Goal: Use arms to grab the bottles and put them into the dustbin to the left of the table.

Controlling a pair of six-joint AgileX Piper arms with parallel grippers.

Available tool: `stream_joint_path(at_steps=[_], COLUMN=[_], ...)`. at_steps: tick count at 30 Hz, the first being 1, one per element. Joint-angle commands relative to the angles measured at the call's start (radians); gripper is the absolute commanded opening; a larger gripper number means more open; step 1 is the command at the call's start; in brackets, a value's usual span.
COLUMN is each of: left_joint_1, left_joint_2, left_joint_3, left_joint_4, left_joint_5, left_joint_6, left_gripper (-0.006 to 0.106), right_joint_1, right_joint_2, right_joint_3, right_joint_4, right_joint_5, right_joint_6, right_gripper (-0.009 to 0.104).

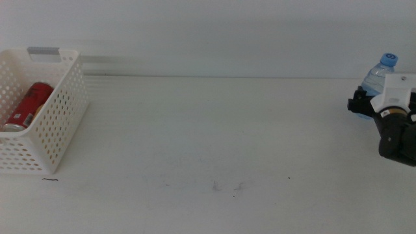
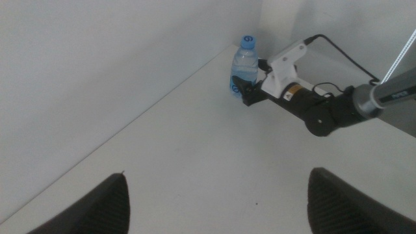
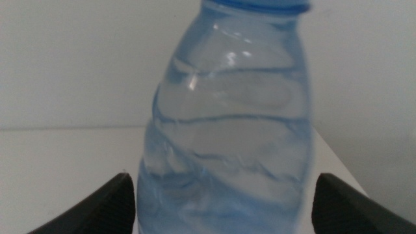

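A clear water bottle (image 1: 381, 73) with a blue cap stands upright at the table's far right, a little in front of the back wall. My right gripper (image 1: 361, 104) is open with one jaw on each side of the bottle's lower body (image 3: 227, 130), which fills the right wrist view. The left wrist view sees that bottle (image 2: 244, 65) and the right gripper (image 2: 247, 91) from a distance. My left gripper (image 2: 218, 201) is open and empty above bare tabletop; it is out of the middle view. A red soda can (image 1: 29, 104) lies inside the white dustbin (image 1: 62, 123) at the left.
The white table (image 1: 214, 136) stretches bare between the dustbin and the right arm, with a few faint scuff marks near the front. A white wall runs along the back edge, a little behind the bottle.
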Motion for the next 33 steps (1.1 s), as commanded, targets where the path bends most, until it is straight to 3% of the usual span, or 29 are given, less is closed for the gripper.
stream_joint_path(at_steps=[1,8,10,11,13,15,16,21,28,33], left_joint_1=[-0.003,-0.003,-0.003,-0.003,-0.003,-0.003,-0.003,-0.003,-0.003,-0.003], left_joint_2=[0.0,0.0,0.0,0.0,0.0,0.0,0.0,0.0,0.0,0.0], left_joint_3=[-0.003,-0.003,-0.003,-0.003,-0.003,-0.003,-0.003,-0.003,-0.003,-0.003], left_joint_4=[-0.003,-0.003,-0.003,-0.003,-0.003,-0.003,-0.003,-0.003,-0.003,-0.001], left_joint_5=[-0.012,-0.012,-0.012,-0.012,-0.012,-0.014,-0.014,-0.014,-0.014,-0.014], left_joint_6=[0.0,0.0,0.0,0.0,0.0,0.0,0.0,0.0,0.0,0.0], left_gripper=[0.094,0.094,0.094,0.094,0.094,0.094,0.094,0.094,0.094,0.094], right_joint_1=[-0.009,-0.009,-0.009,-0.009,-0.009,-0.002,0.009,0.142,0.398,0.531], right_joint_2=[0.025,0.097,0.113,0.121,0.123,0.112,0.102,0.016,0.006,0.053], right_joint_3=[-0.051,-0.188,-0.219,-0.23,-0.242,-0.244,-0.244,-0.244,-0.3,-0.345], right_joint_4=[-0.004,-0.014,-0.016,-0.023,-0.052,-0.107,-0.128,-0.259,-0.471,-0.495], right_joint_5=[0.02,0.076,0.108,0.114,0.145,0.182,0.207,0.266,0.263,0.259], right_joint_6=[-0.013,-0.031,-0.052,-0.062,-0.062,-0.052,-0.026,0.041,0.273,0.281], right_gripper=[0.09,0.09,0.085,0.078,0.05,0.003,0.0,0.001,-0.002,-0.002])
